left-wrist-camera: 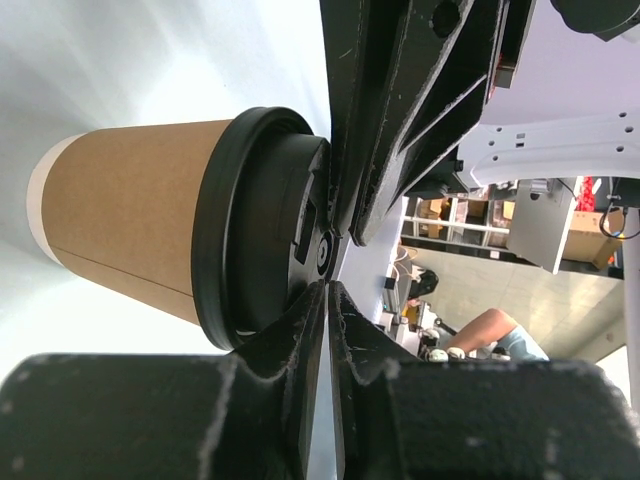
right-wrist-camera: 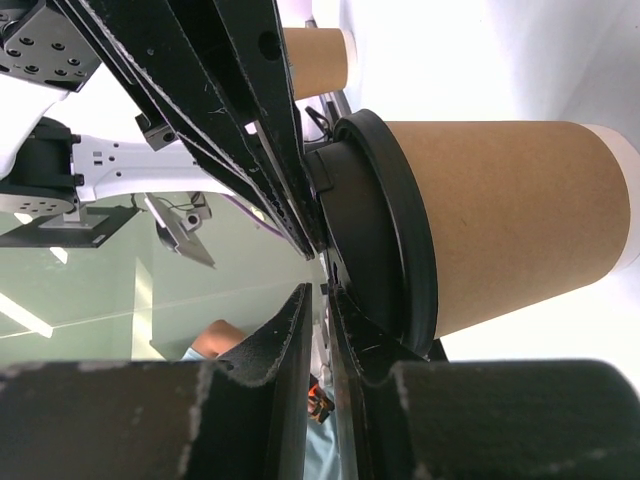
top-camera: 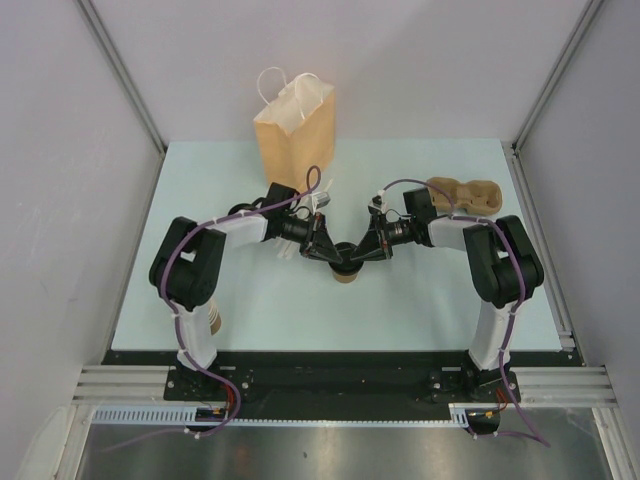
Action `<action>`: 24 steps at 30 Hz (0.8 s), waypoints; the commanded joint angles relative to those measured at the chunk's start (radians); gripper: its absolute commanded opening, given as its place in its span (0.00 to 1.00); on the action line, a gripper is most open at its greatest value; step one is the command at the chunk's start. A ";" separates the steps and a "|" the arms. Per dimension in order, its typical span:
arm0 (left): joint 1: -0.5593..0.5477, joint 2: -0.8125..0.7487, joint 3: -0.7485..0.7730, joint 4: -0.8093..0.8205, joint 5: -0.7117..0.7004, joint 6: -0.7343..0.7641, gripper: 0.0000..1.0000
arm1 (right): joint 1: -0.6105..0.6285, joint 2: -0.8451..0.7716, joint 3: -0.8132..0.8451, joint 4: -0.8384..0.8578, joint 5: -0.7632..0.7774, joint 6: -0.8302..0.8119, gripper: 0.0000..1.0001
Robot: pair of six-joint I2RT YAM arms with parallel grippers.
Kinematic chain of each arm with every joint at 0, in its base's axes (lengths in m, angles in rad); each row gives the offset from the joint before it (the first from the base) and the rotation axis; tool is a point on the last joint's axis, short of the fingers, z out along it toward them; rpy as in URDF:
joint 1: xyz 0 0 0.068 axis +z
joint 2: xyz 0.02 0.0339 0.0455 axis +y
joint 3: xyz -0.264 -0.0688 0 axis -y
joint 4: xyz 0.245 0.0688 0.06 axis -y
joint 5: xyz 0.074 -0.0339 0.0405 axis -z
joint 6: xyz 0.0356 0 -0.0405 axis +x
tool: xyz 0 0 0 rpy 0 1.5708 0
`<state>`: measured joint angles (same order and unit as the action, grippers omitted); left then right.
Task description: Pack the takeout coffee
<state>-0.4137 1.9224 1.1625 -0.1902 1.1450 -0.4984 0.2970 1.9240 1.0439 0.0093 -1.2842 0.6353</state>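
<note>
Squarely in the middle of the pale table (top-camera: 420,300) stands the tan kraft-paper takeout cup (top-camera: 345,277), upright, its long axis vertical, with the round black plastic lid (left-wrist-camera: 255,230) seated on its mouth; the wrist views show the cup sideways only because those cameras are turned.

The left gripper (left-wrist-camera: 328,290) comes at it from the left and above, the right gripper (right-wrist-camera: 318,290) from the right and above, so the cup sits below and between the two, about equally near each arm. Each gripper's fingers are drawn almost together, a thin slit between them; the tips rest against the lid's top face near its middle. Neither pair reaches round the paper wall, and whether either nips a ridge of the lid cannot be told.

Behind the cup, a little to the left, stands the brown paper bag with pale twisted handles (top-camera: 295,130), upright with its mouth upward; the left arm looks the nearer to it. A moulded pulp cup carrier (top-camera: 465,193) lies at the back right, beyond the right arm; a stack of lidless paper cups (top-camera: 213,318) sits by the left arm's base.

By my reading the lid is being pressed home; carrying the cup would then call for jaws spread round its wall.
</note>
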 commanded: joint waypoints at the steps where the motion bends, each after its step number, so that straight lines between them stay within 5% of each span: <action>1: 0.010 0.095 -0.047 -0.052 -0.266 0.084 0.16 | -0.016 0.109 -0.050 -0.088 0.309 -0.051 0.18; 16: 0.010 0.024 -0.034 -0.022 -0.194 0.084 0.18 | 0.020 0.035 -0.027 -0.059 0.241 -0.056 0.19; 24: 0.007 -0.103 -0.095 0.150 -0.082 -0.012 0.20 | 0.050 -0.052 -0.018 0.126 0.158 0.069 0.20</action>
<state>-0.4110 1.8721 1.1172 -0.1154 1.1328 -0.5179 0.3313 1.9011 1.0466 0.0616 -1.2404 0.6716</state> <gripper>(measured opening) 0.198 0.192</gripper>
